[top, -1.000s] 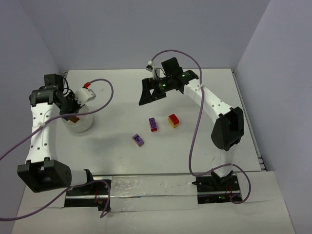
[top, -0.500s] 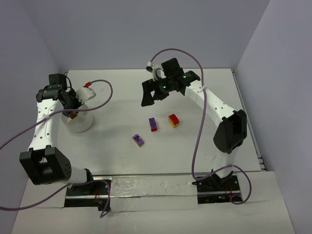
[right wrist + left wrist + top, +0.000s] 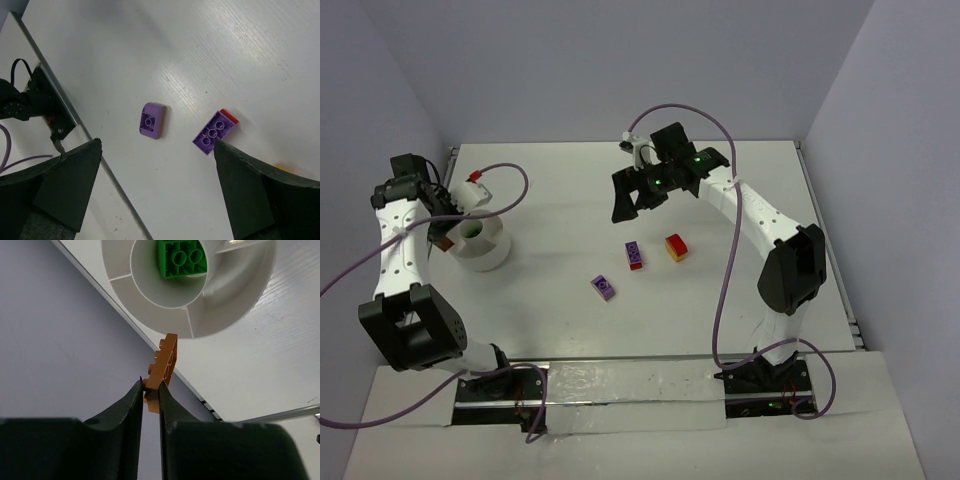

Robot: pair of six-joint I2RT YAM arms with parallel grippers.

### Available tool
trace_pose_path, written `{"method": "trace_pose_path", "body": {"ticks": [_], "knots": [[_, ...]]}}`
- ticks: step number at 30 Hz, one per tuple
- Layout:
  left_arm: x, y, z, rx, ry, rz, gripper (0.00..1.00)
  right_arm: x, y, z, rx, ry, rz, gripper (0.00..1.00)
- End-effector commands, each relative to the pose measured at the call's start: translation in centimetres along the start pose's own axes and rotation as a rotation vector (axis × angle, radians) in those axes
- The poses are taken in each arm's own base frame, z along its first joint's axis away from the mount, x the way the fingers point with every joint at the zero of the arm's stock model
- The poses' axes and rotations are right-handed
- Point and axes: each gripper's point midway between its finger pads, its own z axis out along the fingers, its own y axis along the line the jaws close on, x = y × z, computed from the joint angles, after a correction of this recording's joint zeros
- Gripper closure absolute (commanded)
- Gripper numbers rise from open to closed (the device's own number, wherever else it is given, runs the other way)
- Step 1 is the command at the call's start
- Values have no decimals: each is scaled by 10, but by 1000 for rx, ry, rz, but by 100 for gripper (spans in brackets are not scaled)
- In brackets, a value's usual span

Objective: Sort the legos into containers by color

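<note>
In the left wrist view my left gripper (image 3: 151,385) is shut on the lower end of an orange lego (image 3: 165,362), which hangs over the table's left edge just outside the white container (image 3: 240,300). A green lego (image 3: 182,257) lies inside that tub. From above, the tub (image 3: 490,255) stands at the left, the orange lego (image 3: 445,243) beside its left rim. My right gripper (image 3: 157,144) hangs open above a small purple lego (image 3: 151,120) and a longer purple lego (image 3: 214,132) stacked on a red one. A red-and-yellow lego (image 3: 676,247) lies to their right.
The table's left edge (image 3: 125,315) and the grey side wall run close behind the left gripper. A purple cable (image 3: 515,190) with a red-and-white plug loops above the tub. The right gripper (image 3: 630,195) hovers behind the loose bricks (image 3: 604,287).
My left arm has swung left, carrying the orange lego from above the tub to outside its left rim, so the green lego inside now shows. The right arm has barely moved.
</note>
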Motion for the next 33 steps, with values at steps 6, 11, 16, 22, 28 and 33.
{"method": "trace_pose_path", "body": {"ticks": [6,11,16,22,28,33], "knots": [[-17,27,9,-46,-58,-41,94,-2,2,-1,3,-8,-25,0],[-19,34,20,-48,-50,-44,96,2,0,3,-4,5,-18,0],[-24,42,22,-49,-67,-51,96,6,-1,8,-16,19,-14,0],[-25,39,28,-11,-64,-45,86,8,-2,12,-25,26,-13,0],[-24,34,35,28,-49,-44,81,10,-3,14,-35,38,-29,0],[-27,37,39,32,-56,-59,58,12,-4,16,-39,47,-29,0]]}}
